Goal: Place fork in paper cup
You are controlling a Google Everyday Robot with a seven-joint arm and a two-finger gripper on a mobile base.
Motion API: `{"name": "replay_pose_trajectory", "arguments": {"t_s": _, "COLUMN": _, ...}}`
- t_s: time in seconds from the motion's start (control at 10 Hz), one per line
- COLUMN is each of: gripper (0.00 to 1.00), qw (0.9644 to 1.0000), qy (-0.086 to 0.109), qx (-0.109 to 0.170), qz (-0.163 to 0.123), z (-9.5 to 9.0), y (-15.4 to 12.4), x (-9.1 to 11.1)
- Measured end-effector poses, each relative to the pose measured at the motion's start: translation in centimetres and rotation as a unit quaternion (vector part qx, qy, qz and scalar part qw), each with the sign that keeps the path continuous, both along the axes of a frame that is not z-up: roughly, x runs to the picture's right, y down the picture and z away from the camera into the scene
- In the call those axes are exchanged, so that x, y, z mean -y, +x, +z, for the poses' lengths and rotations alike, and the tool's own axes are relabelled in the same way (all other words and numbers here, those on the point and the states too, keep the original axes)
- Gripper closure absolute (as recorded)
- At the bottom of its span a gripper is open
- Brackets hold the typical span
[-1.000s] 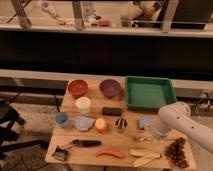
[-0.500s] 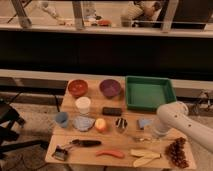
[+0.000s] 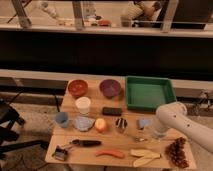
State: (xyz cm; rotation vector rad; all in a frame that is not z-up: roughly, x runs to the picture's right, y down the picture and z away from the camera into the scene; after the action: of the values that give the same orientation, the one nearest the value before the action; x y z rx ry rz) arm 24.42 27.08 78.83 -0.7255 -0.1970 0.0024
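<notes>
The fork (image 3: 140, 138) is a slim silver piece lying flat on the wooden table (image 3: 65, 135), right of the small metal cup (image 3: 121, 124). The cream-white paper cup (image 3: 83, 105) stands upright at the table's left middle, below the red bowl (image 3: 77, 88). My white arm (image 3: 182, 124) reaches in from the right. Its gripper (image 3: 154, 132) hangs low over the table just right of the fork, and the wrist hides most of it. Nothing shows as held.
A green tray (image 3: 149, 92) and a purple bowl (image 3: 110, 88) sit at the back. A blue cup (image 3: 61, 119), a grey cloth (image 3: 83, 123), a round fruit (image 3: 101, 124), a black block (image 3: 112, 111), a black-handled tool (image 3: 85, 143), banana pieces (image 3: 145, 154) and grapes (image 3: 176, 152) crowd the front.
The arm's end has edged slightly down and left toward the fork. No object on the table has moved.
</notes>
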Motion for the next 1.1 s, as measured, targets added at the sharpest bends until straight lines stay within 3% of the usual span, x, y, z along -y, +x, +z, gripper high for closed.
{"name": "replay_pose_trajectory", "arguments": {"t_s": 0.5, "gripper": 0.51, "qw": 1.0, "qy": 0.006, "qx": 0.003, "qz": -0.002, "z": 0.8, "y": -0.1, "x": 0.2}}
{"name": "replay_pose_trajectory", "arguments": {"t_s": 0.7, "gripper": 0.51, "qw": 1.0, "qy": 0.008, "qx": 0.001, "qz": -0.001, "z": 1.1, "y": 0.1, "x": 0.4}}
{"name": "replay_pose_trajectory", "arguments": {"t_s": 1.0, "gripper": 0.68, "qw": 0.9999, "qy": 0.01, "qx": -0.002, "qz": 0.005, "z": 1.5, "y": 0.5, "x": 0.6}}
{"name": "replay_pose_trajectory", "arguments": {"t_s": 1.1, "gripper": 0.69, "qw": 0.9999, "qy": 0.011, "qx": -0.003, "qz": 0.006, "z": 1.6, "y": 0.6, "x": 0.7}}
